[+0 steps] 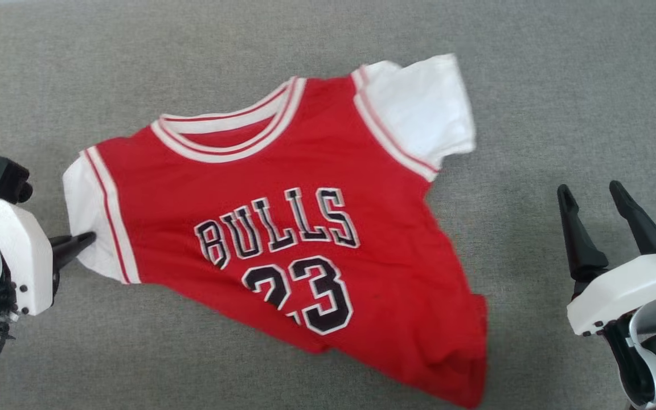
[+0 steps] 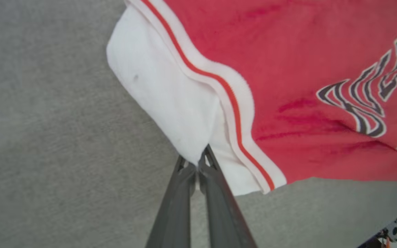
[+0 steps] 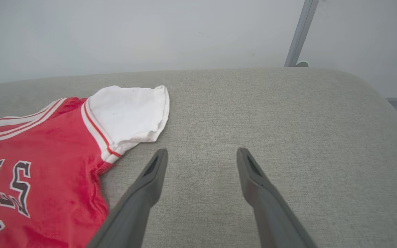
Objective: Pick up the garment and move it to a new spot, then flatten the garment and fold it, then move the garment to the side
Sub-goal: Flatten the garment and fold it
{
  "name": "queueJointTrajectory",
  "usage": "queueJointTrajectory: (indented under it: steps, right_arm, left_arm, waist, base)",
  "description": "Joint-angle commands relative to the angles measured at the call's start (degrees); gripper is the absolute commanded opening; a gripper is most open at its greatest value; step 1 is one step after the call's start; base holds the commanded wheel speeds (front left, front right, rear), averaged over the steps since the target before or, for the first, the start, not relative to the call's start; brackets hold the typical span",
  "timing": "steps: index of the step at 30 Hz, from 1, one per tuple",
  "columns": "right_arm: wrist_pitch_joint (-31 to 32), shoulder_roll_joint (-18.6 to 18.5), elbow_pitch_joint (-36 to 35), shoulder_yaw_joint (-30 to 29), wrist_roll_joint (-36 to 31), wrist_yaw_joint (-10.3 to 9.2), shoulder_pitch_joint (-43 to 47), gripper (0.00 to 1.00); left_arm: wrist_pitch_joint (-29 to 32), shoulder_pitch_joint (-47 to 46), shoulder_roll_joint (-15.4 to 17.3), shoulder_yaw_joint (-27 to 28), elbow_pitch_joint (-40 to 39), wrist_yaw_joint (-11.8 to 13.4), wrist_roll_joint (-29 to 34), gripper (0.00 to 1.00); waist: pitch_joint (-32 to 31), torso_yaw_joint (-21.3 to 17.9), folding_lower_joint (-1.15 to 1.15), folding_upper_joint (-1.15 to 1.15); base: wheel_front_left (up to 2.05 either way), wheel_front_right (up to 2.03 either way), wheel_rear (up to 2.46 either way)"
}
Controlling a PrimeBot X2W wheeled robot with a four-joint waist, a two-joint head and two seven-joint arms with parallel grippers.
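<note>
Over on the grey cushion [image 1: 533, 85], head cam first: the garment [image 1: 305, 228] lies face up, lettering & number showing, collar away from the robot. Its body is skewed and the hem is rumpled toward the lower right. At the tip of the white sleeve [image 1: 91, 216] on the robot's left is the left gripper [image 1: 86, 240]. Well apart from the cloth, the right gripper [image 1: 589, 187] has its fingers spread, nothing btwn them. Looks like the flattening stage, no fold begun.

Left wrist cam: the left gripper [image 2: 198, 159] is clenched on the sleeve's edge, a bit of white fabric nipped btwn the tips. It's prob. holding there to tug that sleeve outward & take slack out of the shoulder.

Right wrist cam: the right gripper [image 3: 202, 151] is released, over bare cushion near the far sleeve [image 3: 126, 113], which is creased at its edge. My guess: it's open & aimed that way to take the opposite side, so both arms can pull the shirt taut. Hem wrinkles need attn too.
</note>
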Motion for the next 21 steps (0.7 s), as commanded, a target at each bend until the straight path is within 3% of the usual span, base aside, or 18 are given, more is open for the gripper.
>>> queueJointTrajectory:
  steps: [1, 5, 8, 11, 12, 15, 21]
  right_arm:
    - [0.2, 0.1, 0.1, 0.2, -0.3, 0.00, -0.2, 1.00]
    - [0.3, 0.1, 0.4, 0.5, 0.0, 0.00, 0.3, 1.00]
    - [0.2, 0.1, 0.6, 0.4, 0.2, 0.00, 0.8, 1.00]
    - [0.3, 0.1, 0.6, 0.3, 0.3, 0.00, 0.9, 1.00]
    - [0.5, 0.0, 0.6, 0.4, 0.1, 0.00, 0.8, 1.00]
    - [1.2, -0.9, 0.6, 0.9, -0.4, 0.00, 0.1, 1.00]
    - [3.7, -4.0, 2.5, 2.2, 0.5, 0.00, -3.0, 1.00]
  left_arm:
    - [0.4, 0.6, -0.7, -0.4, 0.9, 0.1, 1.3, 0.00]
    - [-0.1, -0.1, -2.7, -0.9, 4.2, 0.1, 4.6, 0.00]
    - [-1.0, 0.1, -6.0, -1.1, 3.8, 0.1, 4.0, 0.00]
    - [-1.6, -0.1, -6.6, -1.2, 4.7, 0.1, 4.7, 0.00]
    - [-2.4, -0.4, -6.8, -1.2, 5.5, 0.1, 5.2, 0.15]
    - [-4.9, -0.1, -7.7, -0.9, 7.0, 0.1, 5.3, 1.00]
    - [-13.6, 2.3, -8.0, 0.6, 9.3, 0.1, 5.4, 1.00]
  waist:
    - [-0.3, 0.2, 0.00, 0.00]
    - [-0.5, 0.0, 0.00, 0.00]
    - [-0.7, -0.2, 0.00, 0.00]
    - [-0.9, -0.3, 0.00, 0.00]
    - [-0.9, -0.2, 0.00, 0.00]
    - [-1.4, 0.5, 0.00, 0.00]
    - [-3.1, 4.1, 0.00, 0.00]
  base:
    - [0.00, 0.00, 0.00]
    - [0.00, 0.00, 0.00]
    - [0.00, 0.00, 0.00]
    - [0.00, 0.00, 0.00]
    - [0.00, 0.00, 0.00]
    - [0.00, 0.00, 0.00]
    - [0.00, 0.00, 0.00]
